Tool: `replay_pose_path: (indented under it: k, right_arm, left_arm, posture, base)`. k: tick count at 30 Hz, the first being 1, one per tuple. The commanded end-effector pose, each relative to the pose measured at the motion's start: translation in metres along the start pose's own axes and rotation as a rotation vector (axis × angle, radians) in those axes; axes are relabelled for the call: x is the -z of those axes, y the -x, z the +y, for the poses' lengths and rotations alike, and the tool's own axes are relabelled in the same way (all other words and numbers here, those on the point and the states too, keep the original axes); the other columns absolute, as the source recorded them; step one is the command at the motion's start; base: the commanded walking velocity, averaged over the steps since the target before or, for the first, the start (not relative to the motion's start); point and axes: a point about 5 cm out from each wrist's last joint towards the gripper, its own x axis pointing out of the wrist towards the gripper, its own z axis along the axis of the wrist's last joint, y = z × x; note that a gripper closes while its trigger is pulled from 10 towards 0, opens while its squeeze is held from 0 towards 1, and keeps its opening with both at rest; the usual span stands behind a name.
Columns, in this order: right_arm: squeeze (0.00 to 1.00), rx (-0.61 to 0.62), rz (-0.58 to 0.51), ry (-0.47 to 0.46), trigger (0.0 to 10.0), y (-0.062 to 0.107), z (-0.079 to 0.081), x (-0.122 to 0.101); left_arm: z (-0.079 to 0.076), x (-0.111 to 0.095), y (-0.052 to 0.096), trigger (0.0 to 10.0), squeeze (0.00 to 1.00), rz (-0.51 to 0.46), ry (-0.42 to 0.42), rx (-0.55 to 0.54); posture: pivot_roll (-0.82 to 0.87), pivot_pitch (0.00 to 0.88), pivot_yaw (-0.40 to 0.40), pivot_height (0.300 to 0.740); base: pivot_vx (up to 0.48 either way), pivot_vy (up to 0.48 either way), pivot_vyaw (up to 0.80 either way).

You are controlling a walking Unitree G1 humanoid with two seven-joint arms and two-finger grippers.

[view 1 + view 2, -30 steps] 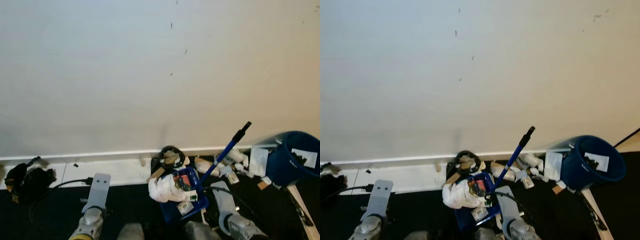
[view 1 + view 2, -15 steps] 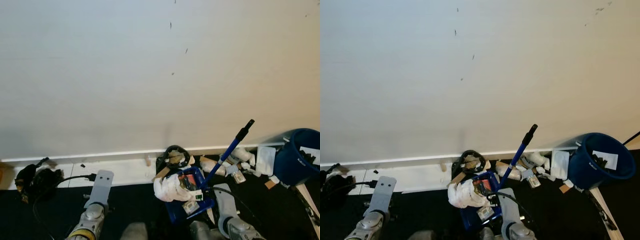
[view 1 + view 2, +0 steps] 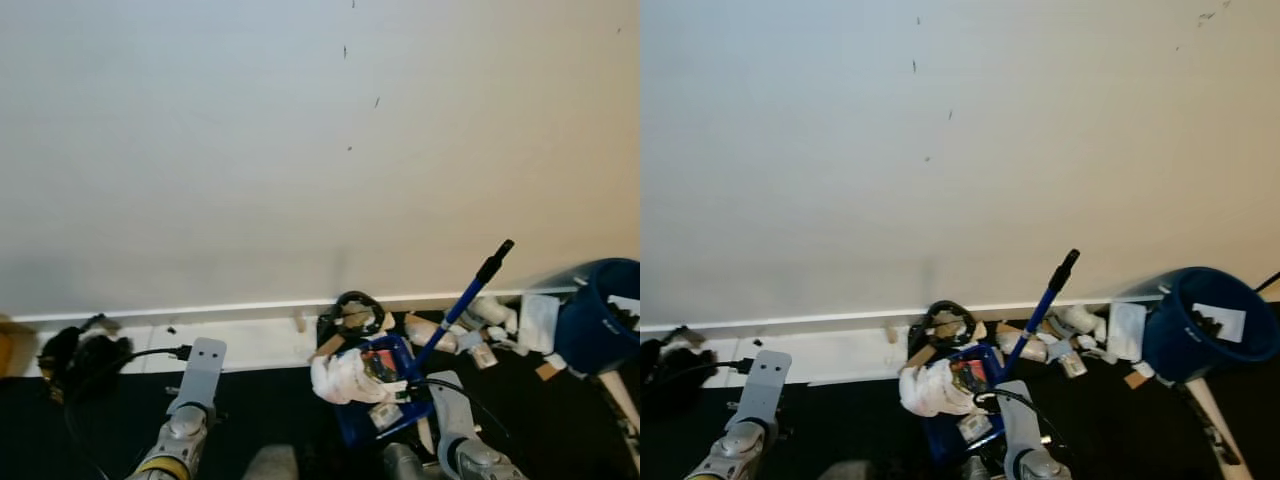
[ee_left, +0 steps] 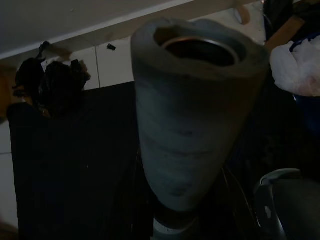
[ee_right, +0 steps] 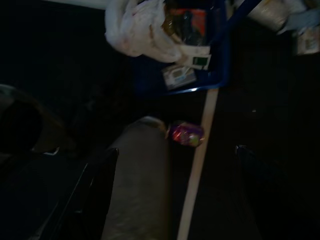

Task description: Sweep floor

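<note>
A blue dustpan (image 3: pixel 352 428) sits on the black floor by the wall, loaded with a crumpled white bag (image 3: pixel 340 378) and packaging. Its blue handle (image 3: pixel 462 300) slants up to the right. Loose litter (image 3: pixel 470 325) lies along the white baseboard (image 3: pixel 240 335). My right arm (image 3: pixel 455 430) is just right of the pan. In the dark right wrist view my right gripper (image 5: pixel 175 150) is open above a pale stick (image 5: pixel 200 165) and a small red can (image 5: pixel 186 134) beside the dustpan (image 5: pixel 220 65). My left arm (image 3: pixel 190 420) is low on the left. A grey hollow tube (image 4: pixel 190 115) looms in the left wrist view.
A blue bucket (image 3: pixel 595 320) stands tilted at the right, against the wall. A black bundle (image 3: pixel 85 355) lies at the left. A black ring-shaped object (image 3: pixel 350 305) rests behind the dustpan. The white wall closes the far side.
The whole picture has drifted slightly, so the camera moved. Dustpan, litter, bucket and both arms keep their places relative to one another.
</note>
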Motion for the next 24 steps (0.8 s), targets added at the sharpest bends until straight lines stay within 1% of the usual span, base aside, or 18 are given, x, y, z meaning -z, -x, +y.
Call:
replay_pose_path:
  k: [1, 2, 4, 8, 11, 14, 16, 17, 18, 20, 22, 24]
  right_arm:
    - [0.0, 0.01, -0.02, -0.001, 10.0, -0.001, -0.004, -0.007]
    - [0.0, 0.015, -0.04, 0.001, 10.0, -0.001, -0.007, -0.015]
    - [0.0, 0.018, -0.06, 0.012, 10.0, -0.002, -0.011, -0.024]
    - [0.0, 0.018, -0.068, 0.022, 10.0, -0.002, -0.011, -0.031]
    - [0.0, 0.019, -0.078, 0.005, 10.0, -0.003, -0.009, -0.032]
    - [0.0, 0.016, -0.078, -0.014, 10.0, -0.003, -0.006, -0.029]
    - [0.0, 0.002, -0.044, -0.006, 10.0, -0.003, 0.0, -0.017]
    - [0.0, 0.002, -0.044, -0.006, 10.0, -0.003, 0.0, -0.017]
    - [0.0, -0.003, -0.031, -0.002, 10.0, -0.002, 0.003, -0.012]
    - [0.0, 0.004, -0.021, -0.032, 10.0, -0.002, 0.006, -0.006]
    - [0.0, 0.008, -0.02, -0.045, 10.0, -0.002, 0.006, -0.005]
    - [0.0, 0.02, -0.024, -0.083, 10.0, -0.002, 0.007, -0.004]
  left_arm:
    - [-0.003, 0.011, 0.003, 10.0, 0.0, 0.037, -0.015, 0.002]
    - [-0.005, 0.013, 0.004, 10.0, 0.0, 0.043, -0.012, 0.003]
    - [-0.007, 0.016, 0.005, 10.0, 0.0, 0.051, -0.001, -0.001]
    - [-0.005, 0.018, 0.005, 10.0, 0.0, 0.055, 0.007, -0.008]
    - [-0.005, 0.017, 0.004, 10.0, 0.0, 0.051, -0.009, 0.001]
    - [-0.003, 0.011, 0.003, 10.0, 0.0, 0.034, -0.01, 0.0]
    - [0.0, 0.0, 0.0, 10.0, 0.0, 0.01, 0.006, -0.013]
    - [0.0, 0.0, 0.0, 10.0, 0.0, 0.01, 0.006, -0.013]
    - [0.002, -0.003, -0.001, 10.0, 0.0, 0.002, 0.005, -0.015]
    - [0.003, -0.009, -0.003, 10.0, 0.0, -0.012, -0.025, -0.002]
    - [0.003, -0.011, -0.003, 10.0, 0.0, -0.016, -0.037, 0.003]
    - [0.005, -0.016, -0.005, 10.0, 0.0, -0.028, -0.054, 0.008]
  posture:
    - [0.17, 0.0, -0.074, 0.74]
    - [0.18, 0.0, -0.09, 0.74]
    - [0.18, 0.0, -0.099, 0.74]
    - [0.17, 0.0, -0.095, 0.74]
    - [0.17, 0.0, -0.084, 0.74]
    - [0.17, 0.0, -0.084, 0.74]
    - [0.18, 0.0, -0.082, 0.74]
    - [0.18, 0.0, -0.082, 0.74]
    - [0.17, 0.0, -0.066, 0.74]
    - [0.17, 0.0, -0.032, 0.74]
    - [0.17, 0.0, -0.032, 0.74]
    - [0.17, 0.0, -0.012, 0.74]
  base:
    - [0.0, 0.0, 0.0]
    - [0.0, 0.0, 0.0]
    - [0.0, 0.0, 0.0]
    - [0.0, 0.0, 0.0]
    - [0.0, 0.0, 0.0]
    - [0.0, 0.0, 0.0]
    - [0.0, 0.0, 0.0]
    - [0.0, 0.0, 0.0]
    - [0.0, 0.0, 0.0]
    - [0.0, 0.0, 0.0]
    - [0.0, 0.0, 0.0]
    - [0.0, 0.0, 0.0]
